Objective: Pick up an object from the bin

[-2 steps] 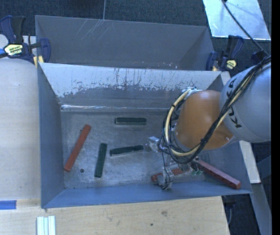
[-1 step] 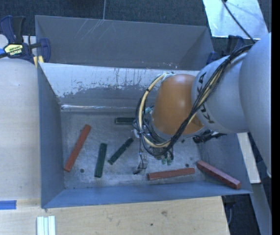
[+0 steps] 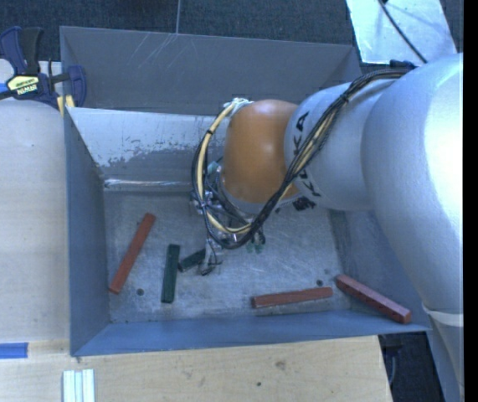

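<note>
Over on the left of the bin (image 3: pixel 84 224) floor there's an orange-red stick (image 3: pixel 132 252) lying at a slant, top end leaning right. Just to the right of it sits a dark green stick (image 3: pixel 170 273), shorter and nearly upright in the view, well clear of the orange one.

Next comes the tool (image 3: pixel 209 258), low over the middle of the floor and right beside the green stick's upper end, so that's the thing it's nearest to. There's a small dark bit between the two, and honestly I can't tell if it's loose or part of the tool. Can't tell whether the tool is wide or narrow either, since the cables (image 3: pixel 213 216) and the orange cover (image 3: pixel 255 149) above it hide too much.

Further right, a reddish-brown stick (image 3: pixel 293 298) lies almost flat along the near wall. Past it, a dark red stick (image 3: pixel 372 298) sits in the right corner, angled down to the right, just left of the big grey arm (image 3: pixel 389 149).
</note>
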Motion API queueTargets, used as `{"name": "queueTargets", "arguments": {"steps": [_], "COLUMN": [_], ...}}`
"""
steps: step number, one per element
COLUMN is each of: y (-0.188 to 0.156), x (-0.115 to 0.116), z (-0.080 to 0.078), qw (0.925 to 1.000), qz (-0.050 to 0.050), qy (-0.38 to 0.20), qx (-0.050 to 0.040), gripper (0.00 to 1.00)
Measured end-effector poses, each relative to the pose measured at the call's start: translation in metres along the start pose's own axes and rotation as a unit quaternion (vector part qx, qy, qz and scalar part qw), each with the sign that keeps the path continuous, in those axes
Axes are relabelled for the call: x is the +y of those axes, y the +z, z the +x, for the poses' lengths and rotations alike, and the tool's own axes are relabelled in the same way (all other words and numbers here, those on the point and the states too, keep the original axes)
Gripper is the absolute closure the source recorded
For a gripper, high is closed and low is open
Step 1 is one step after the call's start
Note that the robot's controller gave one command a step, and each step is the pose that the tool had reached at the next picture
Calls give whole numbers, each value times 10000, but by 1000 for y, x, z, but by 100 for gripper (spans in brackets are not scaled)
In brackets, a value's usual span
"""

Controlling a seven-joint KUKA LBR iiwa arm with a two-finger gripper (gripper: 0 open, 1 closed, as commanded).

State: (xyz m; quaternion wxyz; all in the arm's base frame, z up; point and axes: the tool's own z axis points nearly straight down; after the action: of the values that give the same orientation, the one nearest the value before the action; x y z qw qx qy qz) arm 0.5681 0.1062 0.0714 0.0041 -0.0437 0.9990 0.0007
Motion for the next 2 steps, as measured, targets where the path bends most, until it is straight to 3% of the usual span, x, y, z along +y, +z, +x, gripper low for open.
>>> {"name": "queueTargets", "arguments": {"steps": [1,2], "y": [0,-138], "x": [-1,-11], "z": [0,-9], "qw": [10000,9997], "qz": [4,0], "qy": [1,254], "qx": [3,-24], "gripper": [100,100]}}
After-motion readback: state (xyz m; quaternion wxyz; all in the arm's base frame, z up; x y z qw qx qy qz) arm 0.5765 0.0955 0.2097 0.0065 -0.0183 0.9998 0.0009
